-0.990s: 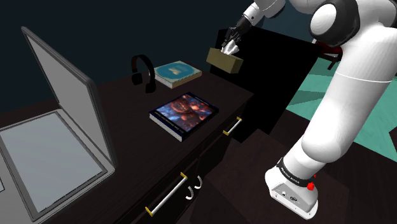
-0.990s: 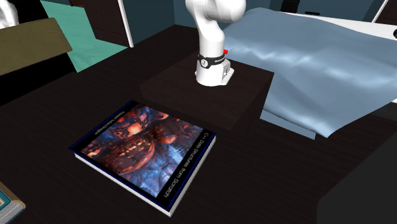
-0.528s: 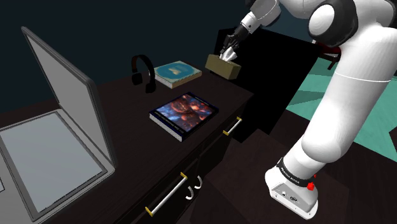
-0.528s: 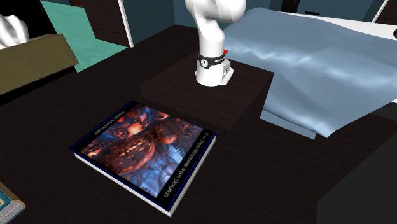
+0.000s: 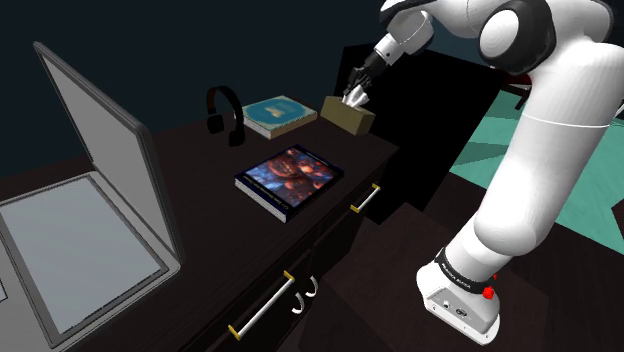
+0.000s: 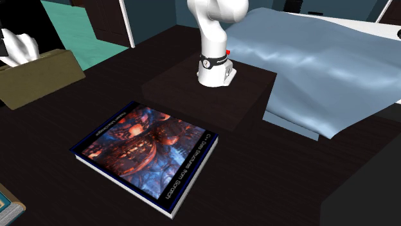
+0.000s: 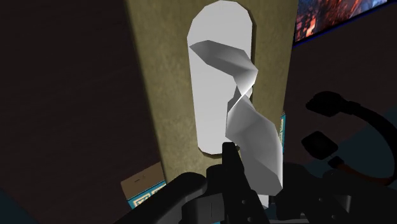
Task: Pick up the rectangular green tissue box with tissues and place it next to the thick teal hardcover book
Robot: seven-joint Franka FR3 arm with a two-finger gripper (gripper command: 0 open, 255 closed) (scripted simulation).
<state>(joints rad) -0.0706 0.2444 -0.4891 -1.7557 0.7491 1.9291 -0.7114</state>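
The tissue box (image 5: pixel 348 114) is olive-tan with a white tissue (image 6: pixel 19 46) sticking out of its oval slot. It hangs just over the dark desk's far corner; whether it touches the top I cannot tell. My gripper (image 5: pixel 356 88) comes down onto it from above and is shut on the tissue box (image 7: pixel 165 83), with a black finger (image 7: pixel 231 159) beside the tissue (image 7: pixel 254 140). The teal book (image 5: pixel 280 113) lies flat a little to the shoulder view's left of the box. Under the hand I also see the teal book (image 7: pixel 145 188), and its corner (image 6: pixel 8 207) in the second exterior view.
Black headphones (image 5: pixel 225 112) stand by the teal book. A book with a colourful cover (image 5: pixel 290 178) lies mid-desk, and an open laptop (image 5: pixel 80 200) is at the near left. The desk front has drawer handles (image 5: pixel 366 198). The stand (image 6: pixel 212 86) meets a blue-grey bed cover (image 6: pixel 321 64).
The gripper and the box have moved down and toward the shoulder view's left, nearer the teal book. In the second exterior view the box has come further into the picture.
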